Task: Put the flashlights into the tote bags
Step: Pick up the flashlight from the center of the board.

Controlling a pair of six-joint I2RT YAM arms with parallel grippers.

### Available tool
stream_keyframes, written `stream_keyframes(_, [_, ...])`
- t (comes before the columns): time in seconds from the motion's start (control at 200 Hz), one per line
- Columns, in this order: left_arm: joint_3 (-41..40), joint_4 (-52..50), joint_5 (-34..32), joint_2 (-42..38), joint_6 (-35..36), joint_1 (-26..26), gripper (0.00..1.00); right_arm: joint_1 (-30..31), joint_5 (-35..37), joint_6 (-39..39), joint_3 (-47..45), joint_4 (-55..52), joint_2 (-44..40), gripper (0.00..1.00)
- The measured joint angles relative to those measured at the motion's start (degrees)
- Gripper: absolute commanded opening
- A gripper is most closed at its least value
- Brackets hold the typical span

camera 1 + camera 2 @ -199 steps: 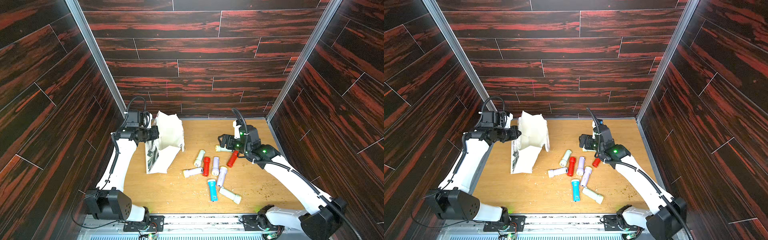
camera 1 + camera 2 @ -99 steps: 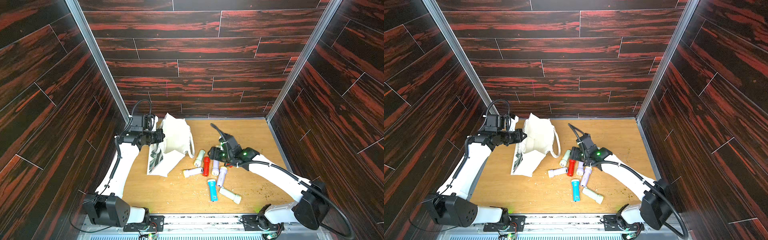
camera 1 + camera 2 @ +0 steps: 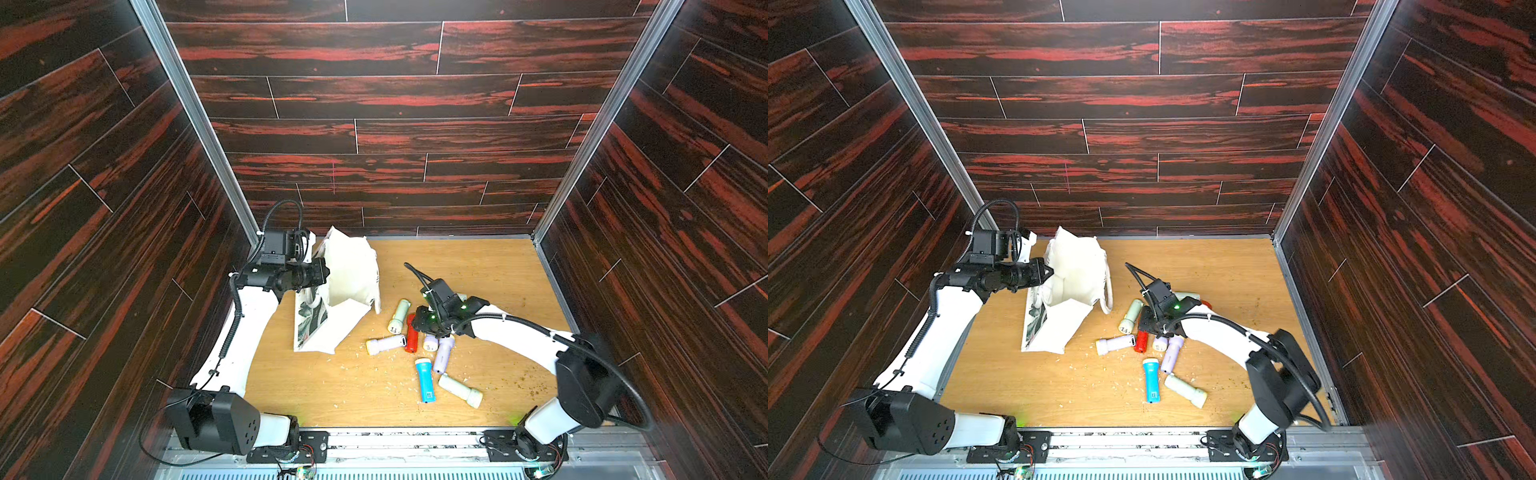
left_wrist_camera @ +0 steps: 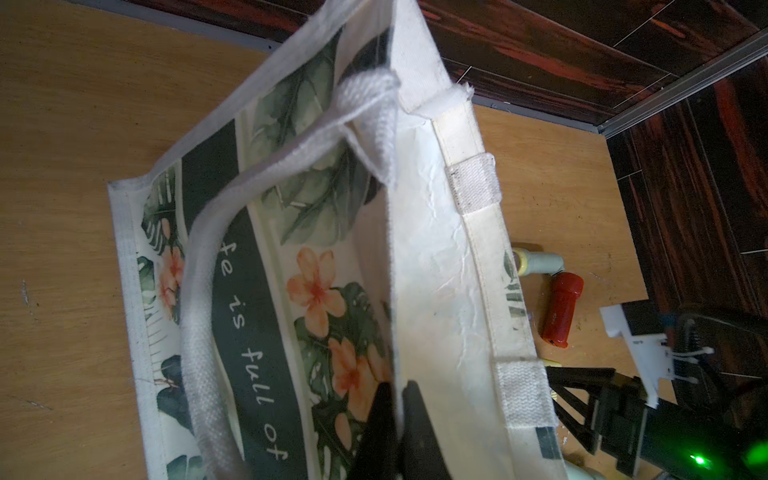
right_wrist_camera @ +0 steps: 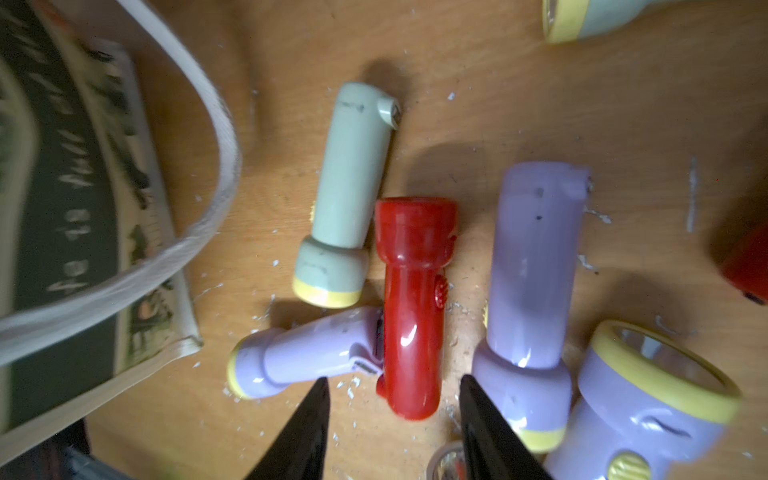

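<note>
Red plastic sits between the right jaws: seen from the right wrist they stand spread, one on each side of the tail end of the red flashlight (image 5: pixel 411 307), a sliver of counter (image 5: pixel 540 104) showing in each gap, so nothing is pinched yet; the left jaws are pressed together on the rim of the tote bag (image 4: pixel 436 249), holding its mouth up off the counter and turned toward the pile; the step in hand looks to be the grasp of that red flashlight, and it is a crowded one; a short lavender flashlight (image 5: pixel 307 353) touches its side near one jaw, a longer lavender flashlight (image 5: pixel 536 266) lies just beside the other, and a pale green flashlight (image 5: pixel 349 187) rests its head against the red barrel; to do it well the jaws should drop straight into the gaps and meet squarely across the barrel, so that no neighbour is caught or shoved; smooth round plastic will likely roll out of an off-centre pinch; a straight lift before any swing toward the bag should clear the neighbours and the loose handle (image 5: pixel 216 166) lying close by; the bag's mouth looks narrow and soft, so the left jaws had best hold firm while the flashlight goes in tail first; the blue flashlight (image 3: pixel 424 380) and the rest lie on the counter, and none shows inside the bag.
</note>
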Motion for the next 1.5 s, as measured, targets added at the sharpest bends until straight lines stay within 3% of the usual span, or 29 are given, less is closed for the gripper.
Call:
stream_keyframes(0.401, [0.0, 0.0, -1.0, 0.0, 0.0, -0.4, 0.0, 0.7, 0.7, -0.5, 4.3, -1.9, 7.5, 0.46])
stream_keyframes(1.503, [-1.2, 1.4, -1.2, -0.4, -0.5, -0.5, 0.0, 0.7, 1.7, -1.8, 7.7, -3.9, 14.0, 0.44])
